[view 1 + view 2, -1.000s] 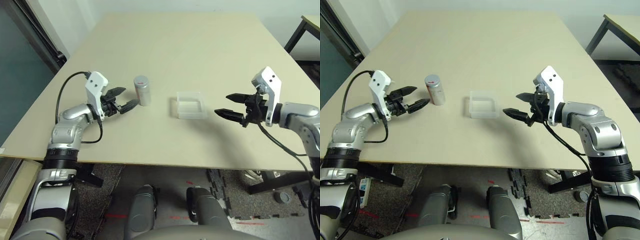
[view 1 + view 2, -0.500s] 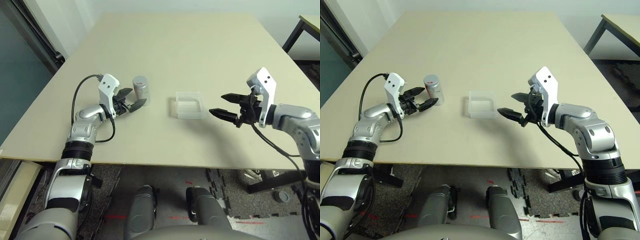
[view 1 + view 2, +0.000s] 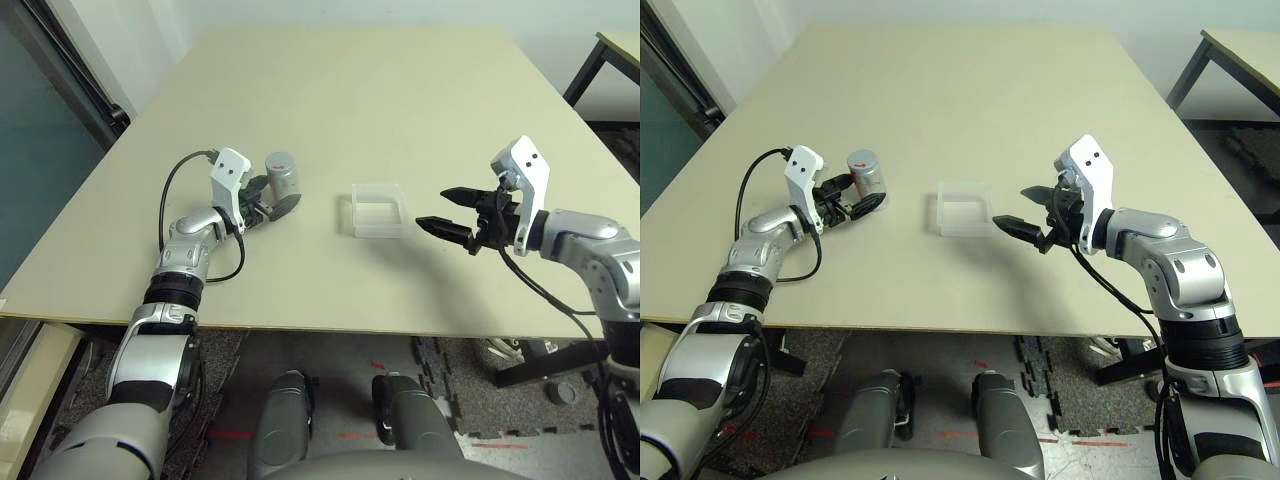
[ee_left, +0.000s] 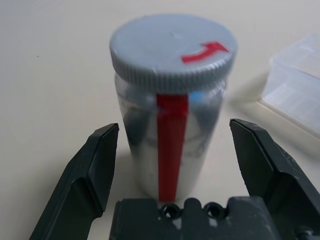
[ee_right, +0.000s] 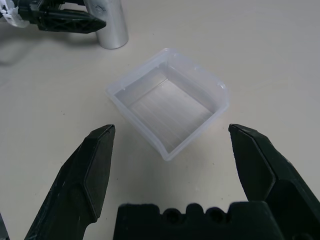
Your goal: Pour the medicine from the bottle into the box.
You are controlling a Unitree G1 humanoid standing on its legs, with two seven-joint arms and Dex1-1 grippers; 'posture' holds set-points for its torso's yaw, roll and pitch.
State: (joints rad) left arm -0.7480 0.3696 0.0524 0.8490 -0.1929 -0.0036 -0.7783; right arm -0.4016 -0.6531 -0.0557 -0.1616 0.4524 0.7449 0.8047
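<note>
The silver-grey bottle [image 3: 283,180] stands upright on the table, capped, with a red stripe down its side [image 4: 172,145]. My left gripper [image 3: 272,196] is open, and its two fingers reach along either side of the bottle without touching it [image 4: 174,132]. The clear plastic box [image 3: 353,212] lies on the table to the right of the bottle and looks empty [image 5: 136,123]. My right gripper [image 3: 434,208] hovers open just right of the box, pointing at it. The medicine is in plain view.
The beige table [image 3: 380,90] stretches far beyond the bottle and box. A black cable [image 3: 175,185] loops from my left wrist. Another table's dark leg [image 3: 590,65] stands at the far right.
My left gripper has moved right until its open fingers flank the bottle. My right gripper has drifted slightly left toward the box. Bottle and box have not moved.
</note>
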